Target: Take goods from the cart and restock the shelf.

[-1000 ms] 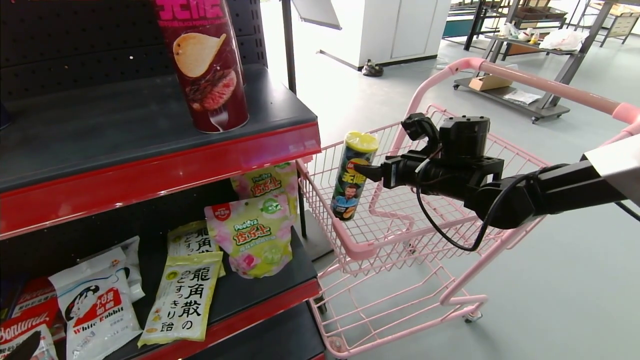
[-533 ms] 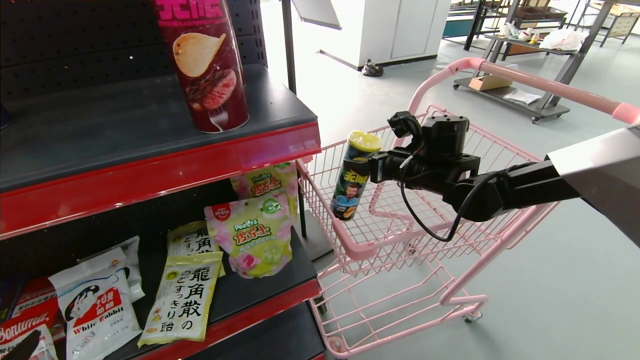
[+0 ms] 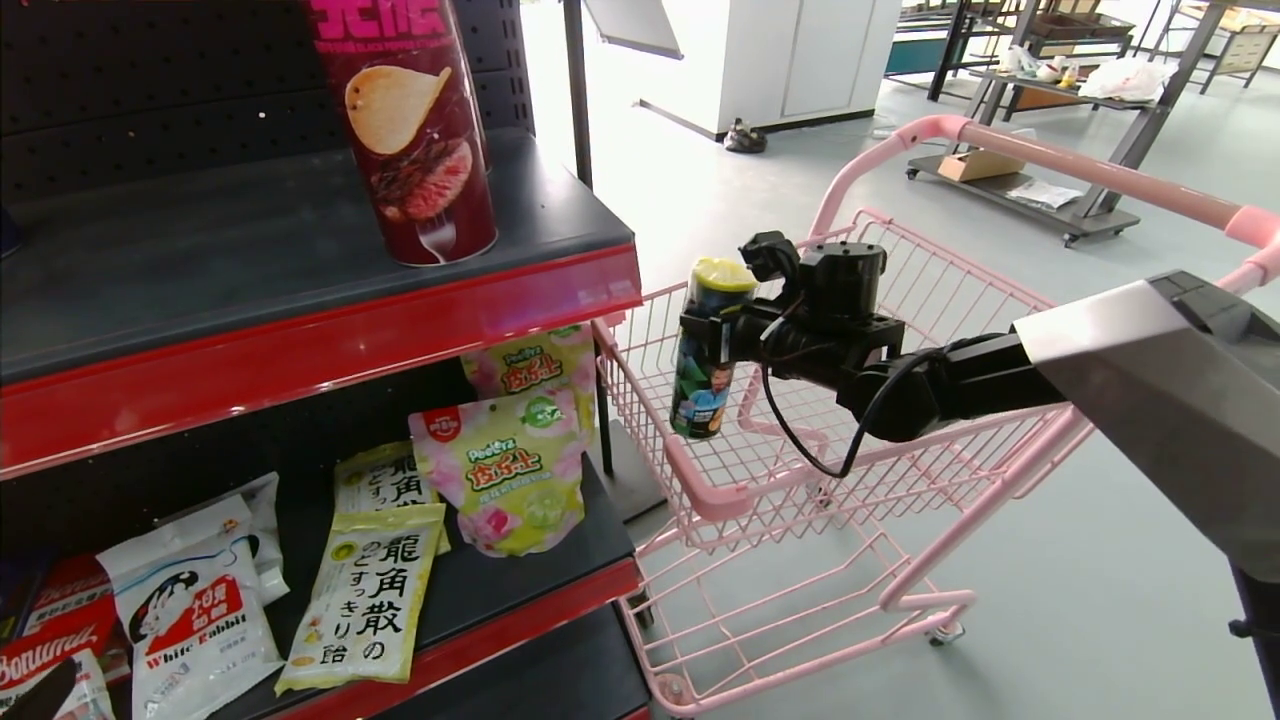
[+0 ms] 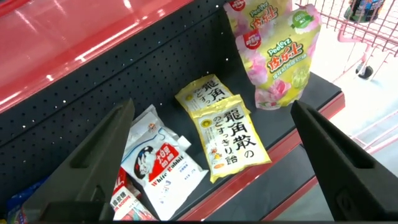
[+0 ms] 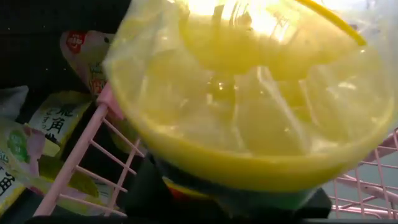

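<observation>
My right claw (image 3: 705,335) is clamped on the upper body of the green-and-black chip can with a yellow plastic lid (image 3: 703,385), one finger crossing its front just under the lid. The can stands nearly upright in the front corner of the pink wire cart (image 3: 700,480), just inside the rim nearest the shelving, slightly to the 3 o'clock side of centre in the head view. In the right wrist view the yellow lid (image 5: 249,93) sits right up against the lens, with pink cart wire behind it. The black shelf unit with red edges (image 3: 300,350) takes up the 9 o'clock half of the head view, and a tall maroon chip can (image 3: 410,130) stands on its upper board at about 11 o'clock. On the lower board, toward 7 o'clock, lie a pink-and-green snack pouch (image 3: 510,470), yellow candy packets (image 3: 365,600) and a white packet with a red label (image 3: 195,620). My left claw (image 4: 212,109) hangs in front of that lower board with its fingers spread wide, gripping nothing, and the same pouch (image 4: 280,56) and packets (image 4: 236,140) lie beyond it.
</observation>
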### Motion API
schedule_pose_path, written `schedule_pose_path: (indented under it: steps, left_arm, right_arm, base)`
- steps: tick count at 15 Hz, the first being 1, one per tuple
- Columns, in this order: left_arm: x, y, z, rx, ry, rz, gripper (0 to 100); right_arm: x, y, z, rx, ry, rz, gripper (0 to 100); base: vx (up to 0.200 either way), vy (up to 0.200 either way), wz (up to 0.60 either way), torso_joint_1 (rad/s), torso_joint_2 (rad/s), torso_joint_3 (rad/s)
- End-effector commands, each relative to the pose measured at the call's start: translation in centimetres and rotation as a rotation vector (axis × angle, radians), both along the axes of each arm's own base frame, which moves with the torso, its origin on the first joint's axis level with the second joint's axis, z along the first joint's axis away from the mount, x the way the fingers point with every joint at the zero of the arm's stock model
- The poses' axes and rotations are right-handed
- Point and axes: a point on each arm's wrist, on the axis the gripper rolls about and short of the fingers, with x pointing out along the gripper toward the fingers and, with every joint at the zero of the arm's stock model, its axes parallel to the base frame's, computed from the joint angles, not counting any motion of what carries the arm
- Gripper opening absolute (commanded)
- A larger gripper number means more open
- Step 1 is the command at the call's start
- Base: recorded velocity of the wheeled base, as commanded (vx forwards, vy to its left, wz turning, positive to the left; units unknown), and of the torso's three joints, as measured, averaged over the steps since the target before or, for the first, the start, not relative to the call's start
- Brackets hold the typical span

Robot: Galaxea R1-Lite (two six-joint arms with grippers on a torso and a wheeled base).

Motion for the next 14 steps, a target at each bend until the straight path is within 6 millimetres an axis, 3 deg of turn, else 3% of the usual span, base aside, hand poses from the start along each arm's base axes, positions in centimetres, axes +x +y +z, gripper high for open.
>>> schedule_pose_path:
  steps: [1,4,6,7,8,9,11,14]
  left_arm:
    - [-0.1,0.0,0.0,-0.002,-0.005,-0.001,100]
    - [-0.1,0.0,0.2,-0.004,-0.014,-0.001,100]
    - [-0.2,0.0,0.1,-0.005,-0.016,-0.007,100]
    - [-0.2,0.0,0.1,-0.006,-0.017,-0.013,100]
    - [-0.3,0.0,0.2,-0.007,-0.02,-0.015,100]
    - [-0.2,0.0,0.2,-0.005,-0.018,-0.013,100]
    - [0.0,0.0,0.6,-0.006,-0.015,-0.015,100]
    - [-0.1,-0.1,0.5,-0.016,-0.018,-0.06,100]
  right_arm:
    - [-0.5,0.0,1.3,0.009,-0.023,-0.012,0]
    - [-3.6,-1.6,6.4,0.03,-0.087,-0.039,0]
    - [-7.6,-3.8,10.0,0.035,-0.116,-0.063,0]
    - [-10.7,-5.3,12.6,0.039,-0.15,-0.072,0]
    - [-12.2,-6.1,13.4,0.037,-0.159,-0.087,0]
    - [-16.3,-7.9,14.8,0.031,-0.174,-0.133,0]
    - [-22.3,-10.8,15.2,-0.033,-0.161,-0.181,0]
    - [-29.6,-14.5,14.6,-0.076,-0.123,-0.252,0]
  base:
    - [0.0,0.0,0.0,0.0,0.0,0.0]
    - [0.0,0.0,0.0,0.0,0.0,0.0]
    - [0.0,0.0,0.0,0.0,0.0,0.0]
    - [0.0,0.0,0.0,0.0,0.0,0.0]
    - [0.0,0.0,0.0,0.0,0.0,0.0]
    - [0.0,0.0,0.0,0.0,0.0,0.0]
    - [0.0,0.0,0.0,0.0,0.0,0.0]
    - [0.0,0.0,0.0,0.0,0.0,0.0]
